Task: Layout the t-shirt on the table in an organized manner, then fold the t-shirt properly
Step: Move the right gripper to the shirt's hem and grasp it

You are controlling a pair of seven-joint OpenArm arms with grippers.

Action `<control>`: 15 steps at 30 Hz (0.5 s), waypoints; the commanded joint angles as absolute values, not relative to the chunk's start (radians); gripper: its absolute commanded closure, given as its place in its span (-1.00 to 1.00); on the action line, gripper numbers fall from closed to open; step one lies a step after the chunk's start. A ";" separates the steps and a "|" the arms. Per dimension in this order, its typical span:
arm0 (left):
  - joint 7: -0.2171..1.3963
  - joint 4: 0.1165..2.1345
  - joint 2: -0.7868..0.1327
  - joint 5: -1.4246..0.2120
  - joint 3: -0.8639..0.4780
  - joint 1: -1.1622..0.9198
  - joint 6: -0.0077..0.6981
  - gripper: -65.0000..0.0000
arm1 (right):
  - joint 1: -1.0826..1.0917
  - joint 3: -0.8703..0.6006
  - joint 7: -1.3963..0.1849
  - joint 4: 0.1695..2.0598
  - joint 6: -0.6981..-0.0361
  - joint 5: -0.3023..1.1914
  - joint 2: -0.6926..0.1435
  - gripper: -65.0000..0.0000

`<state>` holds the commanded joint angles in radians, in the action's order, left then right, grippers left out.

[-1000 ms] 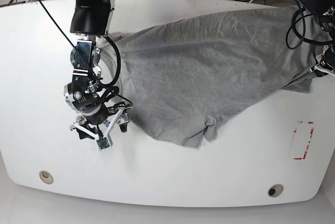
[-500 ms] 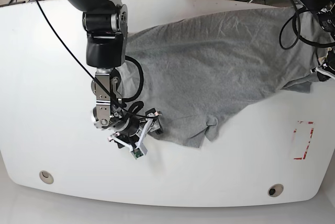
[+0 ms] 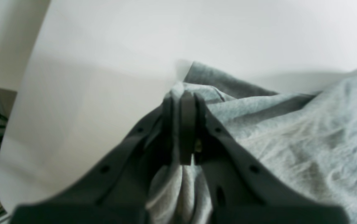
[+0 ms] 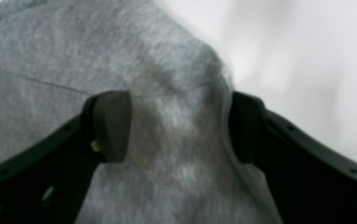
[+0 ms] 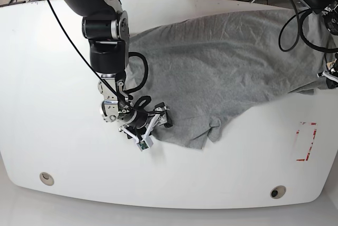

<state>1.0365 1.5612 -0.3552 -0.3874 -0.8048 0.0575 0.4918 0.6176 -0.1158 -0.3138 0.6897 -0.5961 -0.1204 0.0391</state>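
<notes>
Wrinkled heather-grey cotton t-shirt (image 5: 222,67) sprawls across the glossy white surface (image 5: 47,67). Near its front hem the right pincer (image 4: 178,127) gapes wide astride fabric; farther back, the left pincer (image 3: 181,102) pinches an edge.

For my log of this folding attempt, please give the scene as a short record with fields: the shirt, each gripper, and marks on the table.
t-shirt: grey, spread wrinkled across the table's far right half, not yet folded
left gripper: shut on a bunched edge of the t-shirt
right gripper: open, jaws on either side of a raised fold at the shirt's near edge
table: glossy white
red tape mark: near right, uncovered
grommet holes: two, along the near edge
</notes>
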 joint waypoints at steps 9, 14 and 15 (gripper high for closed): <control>1.036 1.560 -0.351 -0.387 -0.805 0.058 0.492 1.00 | 0.657 -0.116 -0.312 0.691 -0.596 -0.122 0.018 -0.44; 1.036 1.560 -0.351 -0.387 -0.805 0.058 0.492 1.00 | 0.670 -0.116 -0.269 0.639 -0.595 -0.122 0.010 -0.44; 1.036 1.560 -0.351 -0.387 -0.805 0.058 0.492 1.00 | 0.670 -0.116 -0.251 0.628 -0.595 -0.122 0.008 -0.44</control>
